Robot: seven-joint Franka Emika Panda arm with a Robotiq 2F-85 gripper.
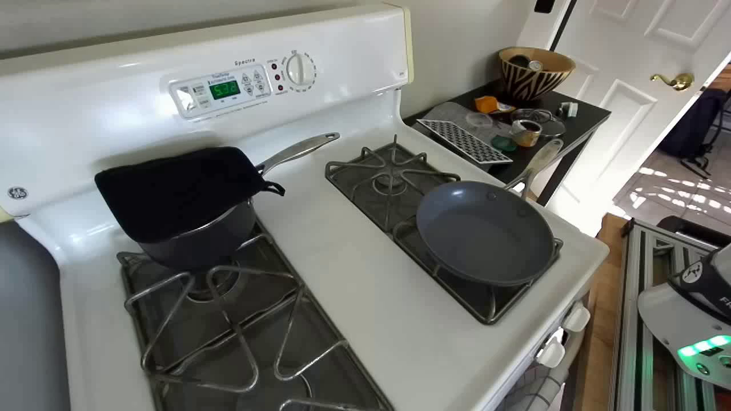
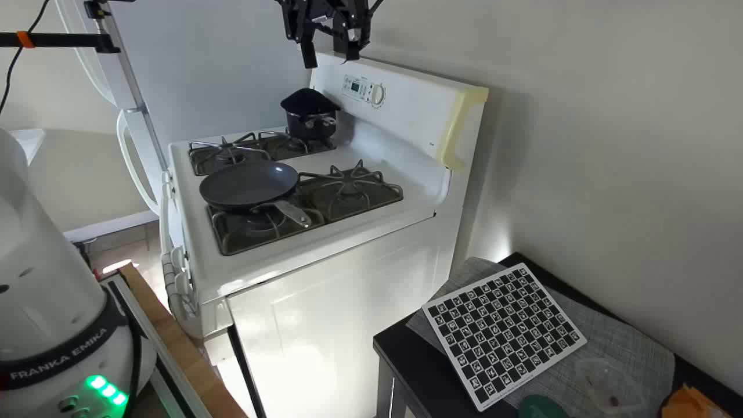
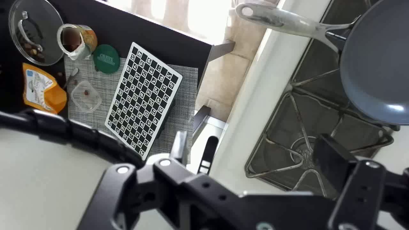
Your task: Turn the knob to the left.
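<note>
A white round knob sits at the right of the display on the stove's back panel, ringed by printed marks. It also shows in an exterior view. More white knobs are on the stove's front edge. My gripper hangs high above the stove, pointing down, apart from every knob. In the wrist view my gripper has its fingers wide apart with nothing between them; the stove edge and a burner grate lie below. No knob shows in the wrist view.
A grey frying pan is on the front right burner. A dark pot with a black cloth over it is at the back left. A side table holds a checkered board, a bowl and a glass lid.
</note>
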